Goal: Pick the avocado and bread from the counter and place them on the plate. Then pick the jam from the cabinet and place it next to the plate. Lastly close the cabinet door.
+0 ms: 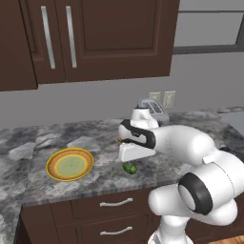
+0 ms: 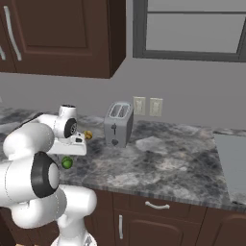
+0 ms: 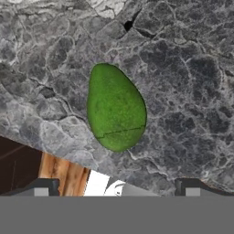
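The bench (image 1: 57, 138), grey marbled stone over dark drawers, runs across the middle of both base views. Above it, in the upper left of the left base view, the cabinet (image 1: 95, 43) hangs with the doors that show there shut; whether another door further left stands open I cannot tell, and the jam is not to be made out.

The plate (image 1: 69, 164) lies flat at the lower left of the left base view, its pale green centre bare (nothing has been set on it yet). A silver toaster (image 2: 118, 123) stands near the centre of the right base view, by the wall.

The hand (image 3: 116, 192) hangs over the front part of the bench, right of the plate in the left base view, with its fingers spread wide apart and nothing between them. The avocado (image 3: 116, 107) lies on the stone directly under it, centred in the hand view, and peeps out as a green spot below the wrist in the left base view. The bread (image 2: 88, 135), a small golden lump, sits just left of the toaster in the right base view.

By my reading the task is at its very start: the avocado is about to be grasped, and the bread, the jam and the door all remain.
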Controlling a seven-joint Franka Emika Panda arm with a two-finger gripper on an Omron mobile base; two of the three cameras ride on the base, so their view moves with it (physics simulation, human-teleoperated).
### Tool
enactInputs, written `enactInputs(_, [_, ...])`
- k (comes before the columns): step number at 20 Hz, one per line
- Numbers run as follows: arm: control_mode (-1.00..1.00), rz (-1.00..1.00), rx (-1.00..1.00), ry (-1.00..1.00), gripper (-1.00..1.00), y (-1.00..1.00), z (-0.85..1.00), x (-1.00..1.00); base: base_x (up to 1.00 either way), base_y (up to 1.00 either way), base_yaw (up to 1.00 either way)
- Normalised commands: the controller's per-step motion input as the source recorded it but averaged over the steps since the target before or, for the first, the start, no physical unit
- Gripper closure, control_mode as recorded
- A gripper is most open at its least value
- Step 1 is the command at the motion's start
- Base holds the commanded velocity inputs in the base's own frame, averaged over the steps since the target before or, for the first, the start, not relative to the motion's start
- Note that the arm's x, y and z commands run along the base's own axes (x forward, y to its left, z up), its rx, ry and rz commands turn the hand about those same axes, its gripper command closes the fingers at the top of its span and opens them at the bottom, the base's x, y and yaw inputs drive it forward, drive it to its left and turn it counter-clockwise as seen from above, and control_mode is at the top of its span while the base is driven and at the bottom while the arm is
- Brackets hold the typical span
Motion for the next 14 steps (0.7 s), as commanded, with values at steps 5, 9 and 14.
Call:
enactInputs(5, [-1.0, 0.01, -0.05, 0.0, -1.0, 0.09, -0.14, 0.05, 0.0, 0.0, 0.0])
enactInputs(9, [-1.0, 0.03, -0.04, 0.0, -1.0, 0.03, -0.14, 0.12, 0.0, 0.0, 0.0])
enactInputs(14, [-1.0, 0.02, -0.05, 0.0, -1.0, 0.1, -0.12, 0.14, 0.0, 0.0, 0.0])
